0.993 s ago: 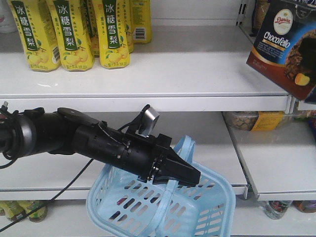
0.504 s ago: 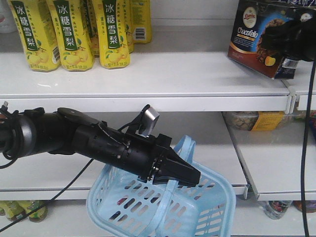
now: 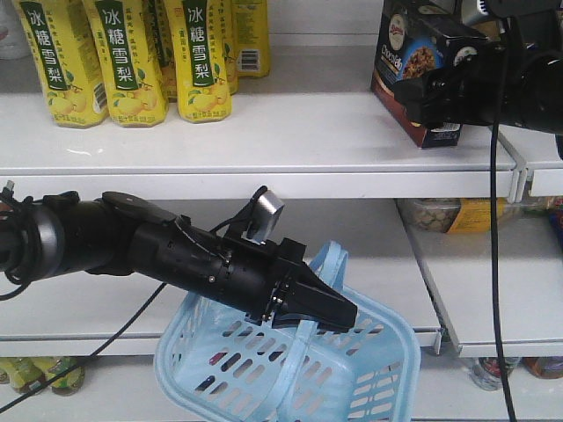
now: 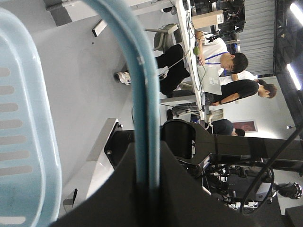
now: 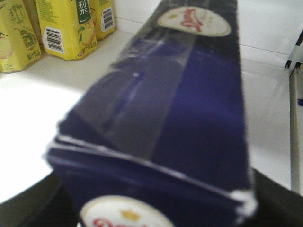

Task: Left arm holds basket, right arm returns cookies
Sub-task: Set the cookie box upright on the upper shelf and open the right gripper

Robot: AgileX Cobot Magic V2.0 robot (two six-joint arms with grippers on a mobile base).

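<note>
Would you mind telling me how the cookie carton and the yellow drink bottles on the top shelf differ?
The cookie carton is a dark navy box; the yellow drink bottles are bright yellow. The carton is being let go by the right gripper; the bottles stand upright and free. Both are at the top shelf.

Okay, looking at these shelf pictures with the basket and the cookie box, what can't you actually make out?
- Right gripper: front view, the cookies hide its fingertips; the wrist view shows only dark edges.
- Basket bottom: cut off by the frame edge.
- Bottles: tops cropped.
</note>
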